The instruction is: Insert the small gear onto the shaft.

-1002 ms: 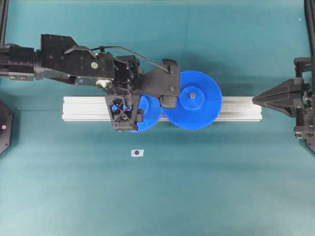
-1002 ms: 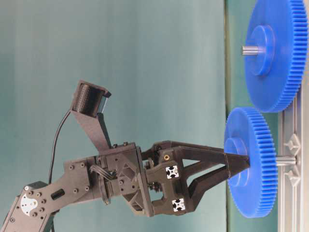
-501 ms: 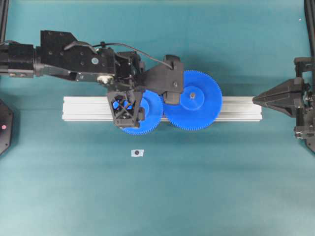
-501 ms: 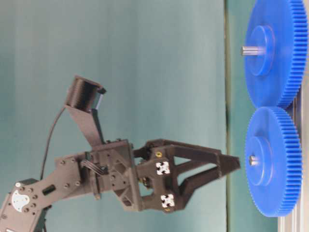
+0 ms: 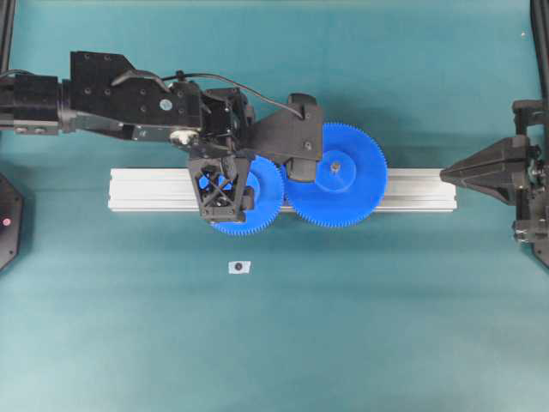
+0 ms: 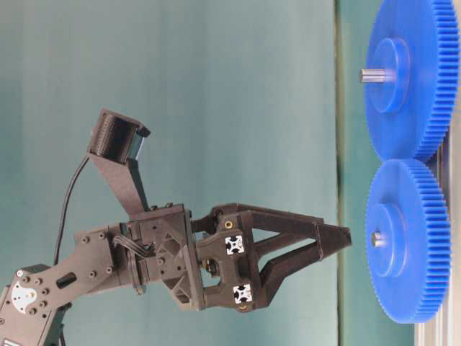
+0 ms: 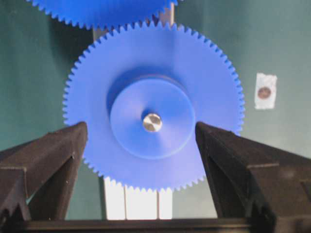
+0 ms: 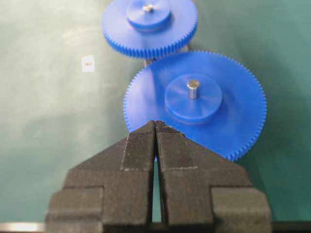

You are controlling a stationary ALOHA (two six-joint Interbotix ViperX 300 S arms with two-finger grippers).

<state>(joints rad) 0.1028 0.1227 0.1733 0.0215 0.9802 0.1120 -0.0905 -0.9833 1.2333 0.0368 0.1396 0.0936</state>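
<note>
The small gear sits flat against the aluminium rail, its teeth meshing with the wider blue gear. The silvery tip of the shaft pokes through the hub's centre. My left gripper hangs open straight over the hub, a short gap away and touching nothing. In the left wrist view its fingers stand wider than the hub. My right gripper is shut and empty beside the rail's right end.
The wider gear sits on its own pin further right along the rail. A small white patch with a dark dot lies on the green mat in front of the rail.
A second ago my left gripper held the small gear's hub part way down the shaft. The gear now lies seated on the rail, and the gripper has opened and drawn back.
</note>
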